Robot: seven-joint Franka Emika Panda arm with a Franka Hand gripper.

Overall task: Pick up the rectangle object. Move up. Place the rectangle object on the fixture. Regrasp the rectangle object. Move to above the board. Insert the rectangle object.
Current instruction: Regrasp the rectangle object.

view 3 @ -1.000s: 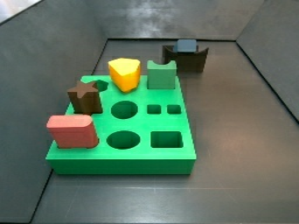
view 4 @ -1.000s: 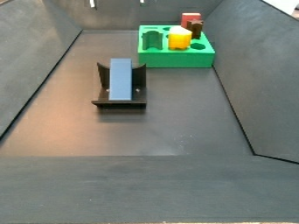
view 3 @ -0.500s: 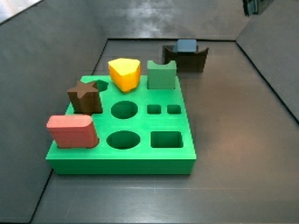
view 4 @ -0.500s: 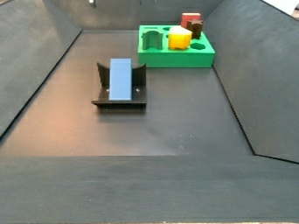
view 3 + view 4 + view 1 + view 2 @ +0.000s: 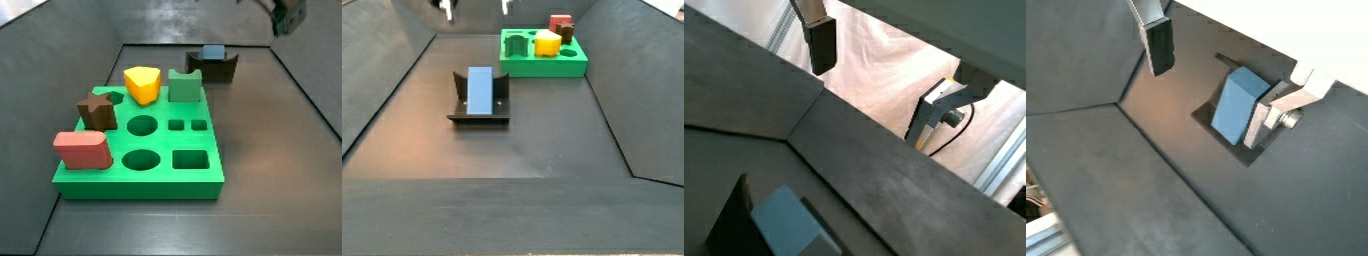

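In a wrist view the gripper [image 5: 885, 65] hangs high above the dark floor, its fingers [image 5: 820, 45] spread wide with nothing between them, while only a corner of the rectangle object [image 5: 794, 222] shows in the fixture [image 5: 732, 212] below. In another wrist view the same gripper [image 5: 1220, 70] sits over the slate-blue rectangle object [image 5: 1235, 103], which lies cradled in the fixture [image 5: 1256, 158]; the block rests there, I judge, so that it can be taken again at a better hold, and the open fingers [image 5: 1158, 44] suit that regrasp step. In a side view the board [image 5: 134, 170] fills the near floor, carrying a red block [image 5: 83, 150], a brown star piece [image 5: 96, 108], a yellow piece [image 5: 142, 84] and a green block [image 5: 185, 86], with round and square holes left free toward its near edge; the fixture [image 5: 214, 66] stands beyond it near the back wall, and part of the gripper [image 5: 286, 13] shows at the upper edge. In another side view the rectangle object [image 5: 478, 90] lies lengthwise in the fixture [image 5: 477, 108], well apart from the board [image 5: 543, 65], and the fingers [image 5: 446, 8] show only as tips at the top. Bare floor surrounds the fixture, so a straight descent looks unobstructed; the sloped side walls stand well clear.
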